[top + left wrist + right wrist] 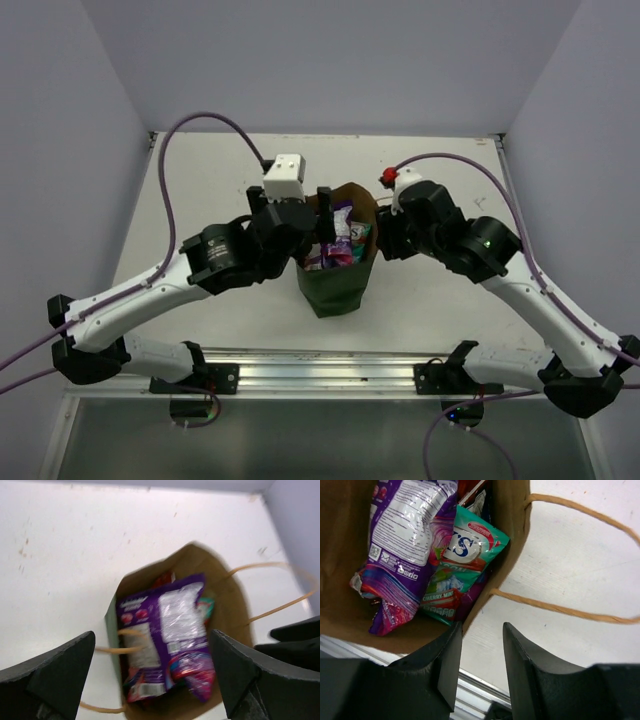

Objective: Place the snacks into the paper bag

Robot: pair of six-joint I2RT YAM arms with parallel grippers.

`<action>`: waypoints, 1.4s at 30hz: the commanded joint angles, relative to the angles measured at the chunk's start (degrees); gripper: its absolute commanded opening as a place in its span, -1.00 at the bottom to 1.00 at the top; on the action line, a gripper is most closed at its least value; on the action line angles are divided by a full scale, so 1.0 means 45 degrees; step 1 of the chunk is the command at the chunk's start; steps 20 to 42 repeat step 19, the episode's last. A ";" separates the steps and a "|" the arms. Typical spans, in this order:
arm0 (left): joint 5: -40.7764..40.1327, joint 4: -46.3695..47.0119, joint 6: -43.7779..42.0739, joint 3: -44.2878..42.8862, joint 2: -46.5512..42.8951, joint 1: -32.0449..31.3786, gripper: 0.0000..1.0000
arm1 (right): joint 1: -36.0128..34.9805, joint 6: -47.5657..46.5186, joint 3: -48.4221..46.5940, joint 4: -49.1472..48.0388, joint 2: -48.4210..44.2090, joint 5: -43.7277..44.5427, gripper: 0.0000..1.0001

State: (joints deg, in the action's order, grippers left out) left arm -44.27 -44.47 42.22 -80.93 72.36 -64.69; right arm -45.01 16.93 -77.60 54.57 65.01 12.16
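The paper bag (335,290) stands upright at the table's middle, dark green outside, brown inside (227,605). Several snacks (338,240) lie inside it: a purple-silver bag (175,615), a magenta pack (137,645), a teal candy bag (465,560) and a red pack edge (162,579). My left gripper (152,635) is open and empty, hovering over the bag's mouth on its left side (320,222). My right gripper (482,627) is open and empty at the bag's right rim (385,235). Its left finger touches the rim's edge (470,610); its gap is over bare table.
The bag's cord handles (560,610) loop out over the white table on both sides. An aluminium rail (320,370) runs along the near edge. Grey walls close in on the left, back and right. A small red thing (386,178) sits behind my right wrist.
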 commanded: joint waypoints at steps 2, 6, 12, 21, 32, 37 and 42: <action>-0.2658 -0.1124 -0.1002 -0.5127 0.0559 -0.0605 0.99 | -0.0055 0.0202 -0.2654 0.1114 -0.0093 0.1026 -0.15; -0.4027 -0.2909 -0.0360 -0.6665 0.0525 -0.0723 0.99 | -0.0055 0.0495 -0.4003 0.2732 0.0006 0.2778 -0.16; -0.4537 -0.2988 0.0323 -0.3543 -0.2072 -0.0177 0.99 | -0.0055 0.0593 -0.2680 0.3575 -0.0872 0.5360 0.02; -0.4674 -0.3850 0.0468 -0.2681 -0.3481 -0.0079 0.99 | -0.0055 0.1023 -0.1893 0.3792 -0.1790 0.6417 0.03; -0.4674 -0.3850 0.0468 -0.2681 -0.3481 -0.0079 0.99 | -0.0055 0.1023 -0.1893 0.3792 -0.1790 0.6417 0.03; -0.4674 -0.3850 0.0468 -0.2681 -0.3481 -0.0079 0.99 | -0.0055 0.1023 -0.1893 0.3792 -0.1790 0.6417 0.03; -0.4674 -0.3850 0.0468 -0.2681 -0.3481 -0.0079 0.99 | -0.0055 0.1023 -0.1893 0.3792 -0.1790 0.6417 0.03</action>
